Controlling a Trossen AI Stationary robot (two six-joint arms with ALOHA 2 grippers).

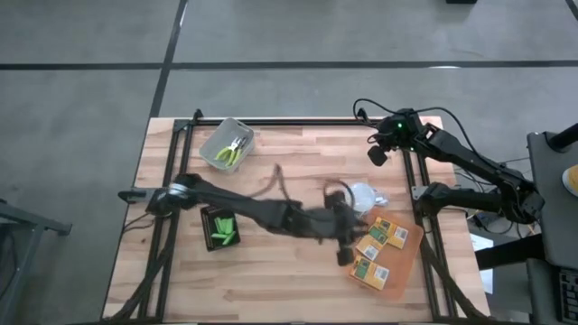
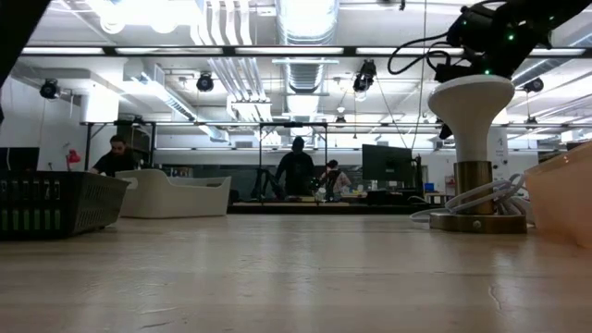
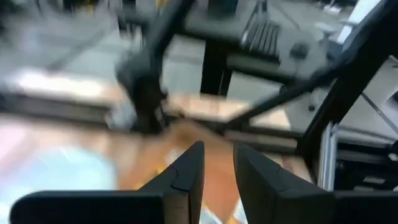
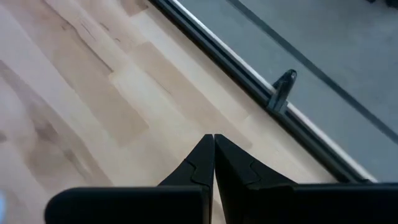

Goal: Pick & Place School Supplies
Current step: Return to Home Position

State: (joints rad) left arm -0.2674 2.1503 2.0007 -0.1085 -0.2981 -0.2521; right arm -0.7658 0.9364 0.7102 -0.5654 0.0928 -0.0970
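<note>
At about ten o'clock on the table a grey bin (image 1: 206, 153) holds two yellow-green-handled plier-like tools (image 1: 230, 152). Near eight o'clock a black tray (image 1: 206, 217) carries the bright-green sticks (image 1: 224, 233). Toward four o'clock three orange-yellow boxes (image 1: 390, 233) lie close together on the translucent orange sheet (image 1: 402, 262).

The left arm reaches from nine o'clock across to that sheet. Its own camera shows the left gripper (image 3: 217, 148) with jaws a little apart over orange; the picture is smeared, but nothing seems caught between them. The right gripper (image 4: 213, 138) hangs at two o'clock by the table's rail, jaws pressed together over bare wood.

The level view shows a white mushroom-shaped stand (image 2: 472, 111), a dark mesh basket (image 2: 55, 205), and people in the room behind.
</note>
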